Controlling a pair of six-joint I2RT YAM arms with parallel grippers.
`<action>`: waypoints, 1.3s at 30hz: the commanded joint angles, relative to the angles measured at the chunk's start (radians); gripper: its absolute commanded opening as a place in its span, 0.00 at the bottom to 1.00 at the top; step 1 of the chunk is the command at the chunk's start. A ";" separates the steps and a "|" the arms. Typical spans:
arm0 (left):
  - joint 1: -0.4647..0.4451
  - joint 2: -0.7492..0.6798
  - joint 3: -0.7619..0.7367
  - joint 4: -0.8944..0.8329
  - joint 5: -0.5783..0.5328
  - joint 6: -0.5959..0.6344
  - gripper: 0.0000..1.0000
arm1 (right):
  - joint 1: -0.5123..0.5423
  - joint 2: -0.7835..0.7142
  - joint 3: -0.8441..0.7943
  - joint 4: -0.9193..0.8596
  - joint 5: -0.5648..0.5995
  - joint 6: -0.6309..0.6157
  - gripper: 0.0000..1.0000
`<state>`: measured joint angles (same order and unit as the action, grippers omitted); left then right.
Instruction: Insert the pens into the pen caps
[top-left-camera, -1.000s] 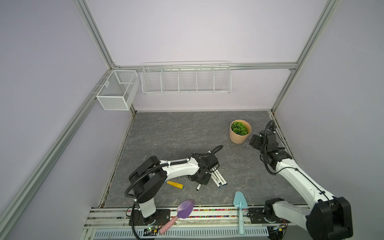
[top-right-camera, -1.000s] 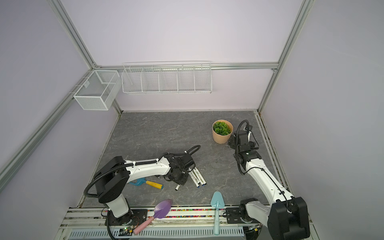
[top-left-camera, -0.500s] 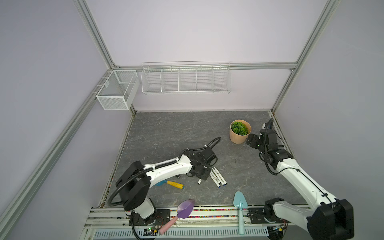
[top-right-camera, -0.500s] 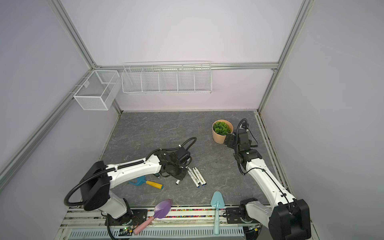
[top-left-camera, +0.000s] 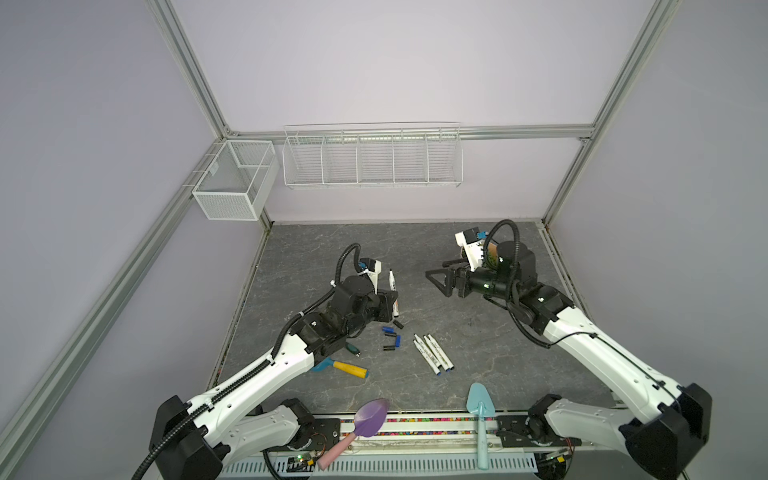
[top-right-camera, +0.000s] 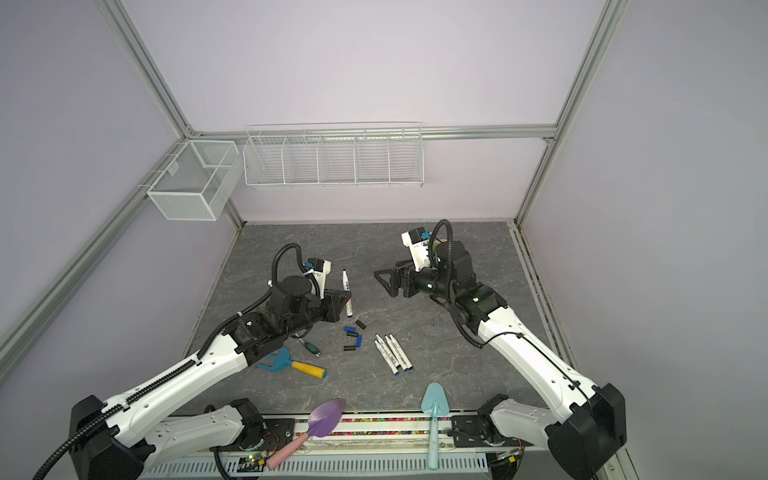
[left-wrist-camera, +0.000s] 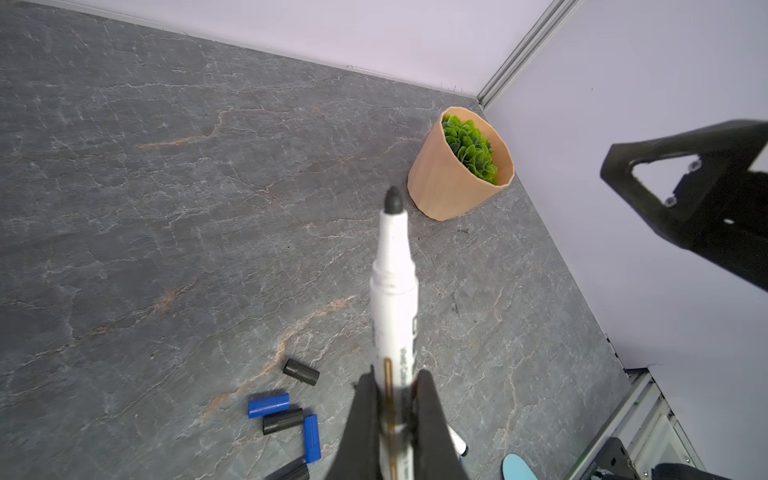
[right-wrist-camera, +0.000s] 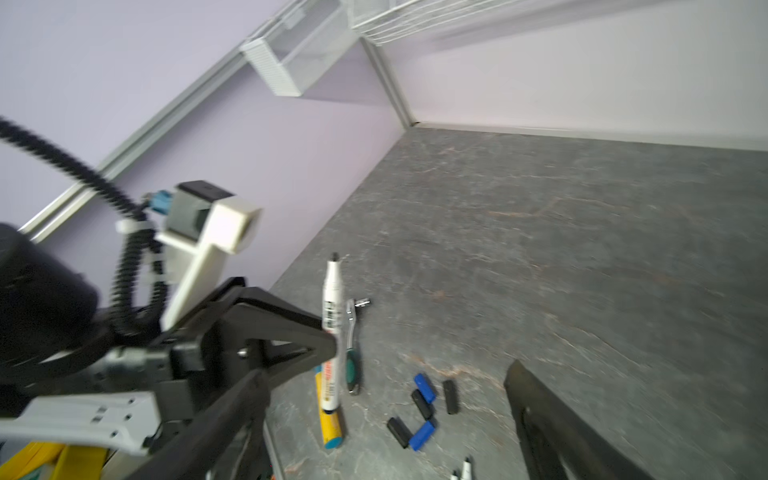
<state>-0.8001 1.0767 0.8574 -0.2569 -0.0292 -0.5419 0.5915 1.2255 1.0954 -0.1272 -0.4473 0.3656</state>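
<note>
Left black claw (left-wrist-camera: 395, 382) clamps a slim white marker pen (left-wrist-camera: 392, 291), tail hidden beneath its grip; right black claw (top-left-camera: 435, 269) gapes wide.

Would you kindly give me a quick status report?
Left gripper shut on uncapped pen. Right gripper open, empty. Caps loose on table. Nothing in the way.
</note>
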 joint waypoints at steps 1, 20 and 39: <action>0.003 -0.024 -0.020 0.073 -0.008 -0.016 0.00 | 0.058 0.078 0.062 -0.011 -0.155 -0.038 0.90; -0.011 -0.047 -0.054 0.135 0.052 -0.020 0.00 | 0.120 0.316 0.195 0.054 -0.110 0.063 0.56; -0.012 -0.065 -0.057 0.122 0.039 -0.004 0.48 | 0.106 0.335 0.199 0.089 -0.164 0.138 0.07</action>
<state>-0.8074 1.0138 0.8085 -0.1539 0.0010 -0.5415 0.7132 1.5856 1.2942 -0.0692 -0.5934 0.4740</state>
